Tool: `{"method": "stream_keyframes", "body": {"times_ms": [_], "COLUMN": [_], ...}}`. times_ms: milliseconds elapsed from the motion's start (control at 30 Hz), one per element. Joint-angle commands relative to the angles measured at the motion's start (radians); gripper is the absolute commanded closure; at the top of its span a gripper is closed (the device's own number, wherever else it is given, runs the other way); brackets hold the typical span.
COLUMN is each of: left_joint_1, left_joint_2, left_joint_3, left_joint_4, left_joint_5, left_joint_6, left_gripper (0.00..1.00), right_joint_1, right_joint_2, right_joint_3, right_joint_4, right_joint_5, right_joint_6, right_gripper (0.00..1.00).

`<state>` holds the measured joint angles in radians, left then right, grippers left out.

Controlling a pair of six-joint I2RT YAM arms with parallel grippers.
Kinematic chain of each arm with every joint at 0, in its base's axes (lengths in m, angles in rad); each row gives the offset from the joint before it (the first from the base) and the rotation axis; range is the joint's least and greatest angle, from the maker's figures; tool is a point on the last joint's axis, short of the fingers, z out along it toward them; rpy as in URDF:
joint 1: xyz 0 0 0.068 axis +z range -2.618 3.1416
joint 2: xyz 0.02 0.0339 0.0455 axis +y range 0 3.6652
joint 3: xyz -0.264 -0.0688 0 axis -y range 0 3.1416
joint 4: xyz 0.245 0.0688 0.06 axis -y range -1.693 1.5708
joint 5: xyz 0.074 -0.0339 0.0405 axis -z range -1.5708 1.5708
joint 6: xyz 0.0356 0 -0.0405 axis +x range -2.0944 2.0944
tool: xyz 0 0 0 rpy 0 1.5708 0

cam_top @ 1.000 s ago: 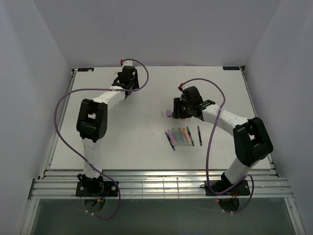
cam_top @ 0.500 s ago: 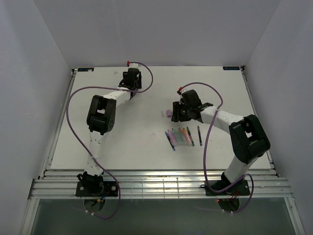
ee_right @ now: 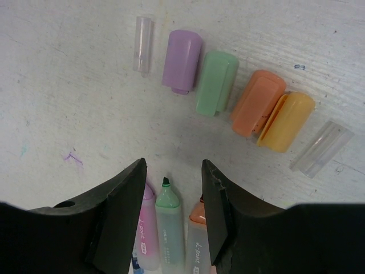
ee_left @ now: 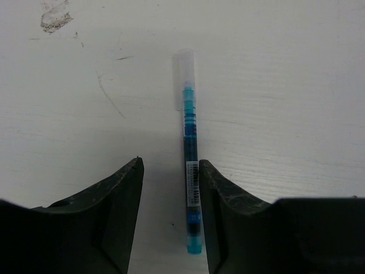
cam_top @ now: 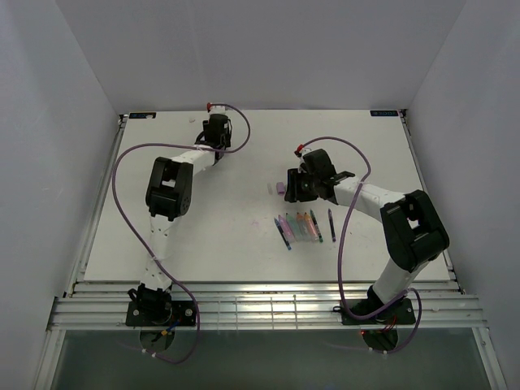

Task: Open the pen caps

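In the left wrist view a slim blue pen (ee_left: 191, 177) lies on the table with its clear cap (ee_left: 184, 74) on at the far end. My left gripper (ee_left: 170, 164) is open, and the pen lies between the fingers, close to the right one. My right gripper (ee_right: 173, 166) is open and empty above the uncapped pink (ee_right: 145, 228), mint green (ee_right: 170, 225) and orange (ee_right: 197, 240) pens. Loose caps lie beyond it: purple (ee_right: 182, 60), green (ee_right: 217, 83), orange (ee_right: 258, 103), yellow-orange (ee_right: 286, 121) and two clear ones (ee_right: 142, 43). From above, the left gripper (cam_top: 214, 128) is near the far edge, just left of centre, and the right gripper (cam_top: 296, 185) is mid-table.
The row of pens (cam_top: 302, 227) lies at mid-table, with a thin dark pen (cam_top: 331, 223) at its right end. A purple cap (cam_top: 280, 188) shows beside the right gripper. The table's far edge (cam_top: 260, 111) runs close behind the left gripper. White walls enclose the table.
My left arm has swung a little to the right, lowering its gripper toward the table. My right gripper has come down slightly over the pens.
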<state>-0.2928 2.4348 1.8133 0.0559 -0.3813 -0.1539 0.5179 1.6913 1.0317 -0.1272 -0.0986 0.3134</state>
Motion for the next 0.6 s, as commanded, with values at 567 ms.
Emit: {"method": "stream_keyframes", "body": {"times_ms": [567], "left_joint_1": [0.038], "left_joint_2": [0.053], "left_joint_3": [0.066], "left_joint_4": [-0.128], "left_joint_5": [0.104], "left_joint_6": [-0.087], "left_gripper": [0.87], "right_joint_1": [-0.012], "right_joint_2": [-0.081], "right_joint_3": [-0.032], "right_joint_4": [0.041], "right_joint_5": [-0.006], "right_joint_6": [-0.010], "right_gripper": [0.50]}}
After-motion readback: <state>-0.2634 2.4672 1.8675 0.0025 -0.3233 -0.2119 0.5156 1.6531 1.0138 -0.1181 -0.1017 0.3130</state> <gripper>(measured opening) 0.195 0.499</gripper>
